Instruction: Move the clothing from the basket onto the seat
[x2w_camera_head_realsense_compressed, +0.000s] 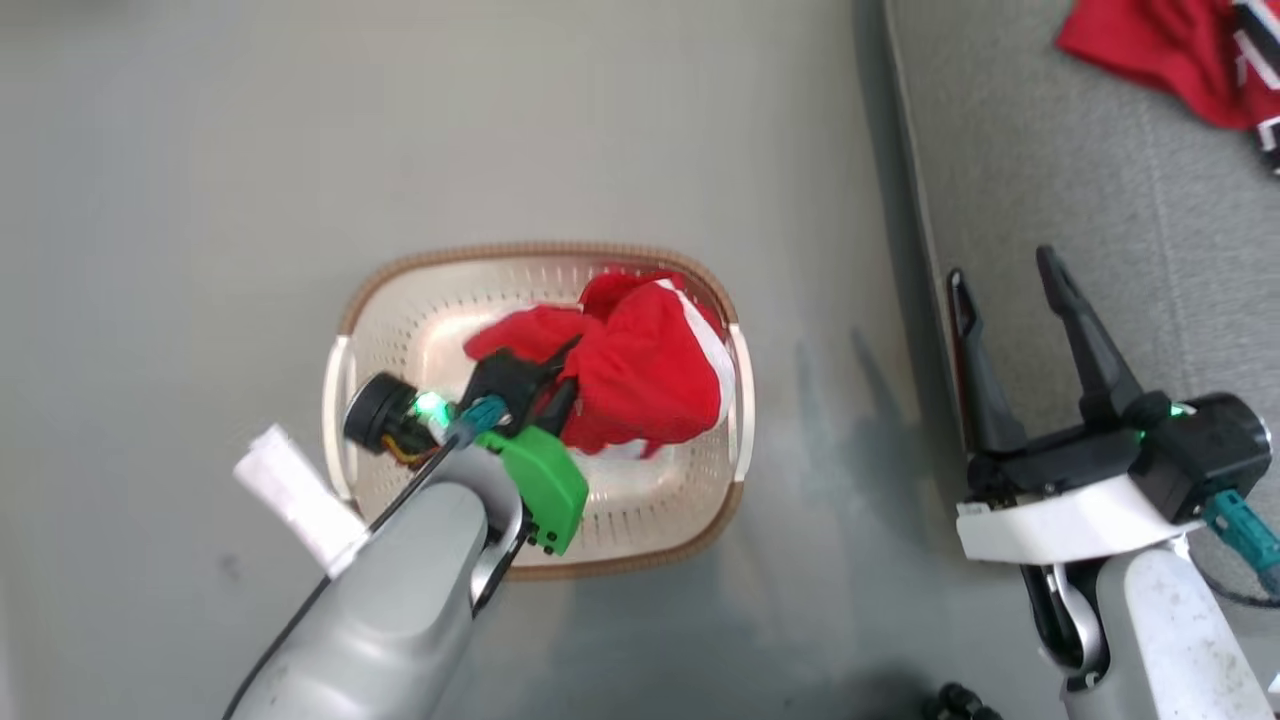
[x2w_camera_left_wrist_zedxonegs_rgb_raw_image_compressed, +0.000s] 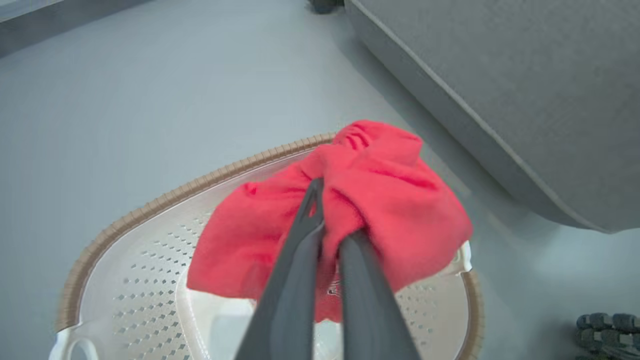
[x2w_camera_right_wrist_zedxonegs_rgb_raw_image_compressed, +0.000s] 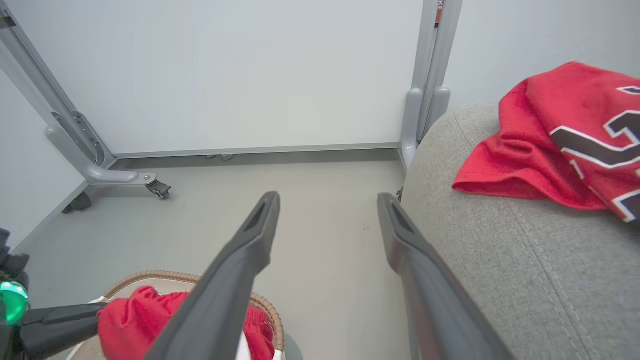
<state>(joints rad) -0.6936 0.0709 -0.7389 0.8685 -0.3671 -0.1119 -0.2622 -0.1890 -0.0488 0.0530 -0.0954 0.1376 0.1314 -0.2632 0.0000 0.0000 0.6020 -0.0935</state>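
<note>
A bunched red garment with white trim (x2w_camera_head_realsense_compressed: 650, 370) hangs over the cream perforated basket (x2w_camera_head_realsense_compressed: 540, 248), gathered up off its floor. My left gripper (x2w_camera_head_realsense_compressed: 545, 385) is shut on it; in the left wrist view the fingers (x2w_camera_left_wrist_zedxonegs_rgb_raw_image_compressed: 300, 250) pinch a fold of the cloth (x2w_camera_left_wrist_zedxonegs_rgb_raw_image_compressed: 400, 200) above the basket (x2w_camera_left_wrist_zedxonegs_rgb_raw_image_compressed: 150, 205). The right gripper (x2w_camera_head_realsense_compressed: 1000, 268) stands open and empty over the left edge of the grey seat (x2w_camera_head_realsense_compressed: 1100, 200). A red jersey with dark white-edged numbers (x2w_camera_right_wrist_zedxonegs_rgb_raw_image_compressed: 550, 135) lies on the seat (x2w_camera_right_wrist_zedxonegs_rgb_raw_image_compressed: 500, 250); it is also at the head view's top right (x2w_camera_head_realsense_compressed: 1160, 45).
The basket stands on the grey floor (x2w_camera_head_realsense_compressed: 200, 200), just left of the seat's side. Beyond it are a white wall panel, a wheeled frame foot (x2w_camera_right_wrist_zedxonegs_rgb_raw_image_compressed: 115, 175) and an upright post (x2w_camera_right_wrist_zedxonegs_rgb_raw_image_compressed: 430, 75). A dark ribbed part (x2w_camera_left_wrist_zedxonegs_rgb_raw_image_compressed: 607, 325) lies low on the floor.
</note>
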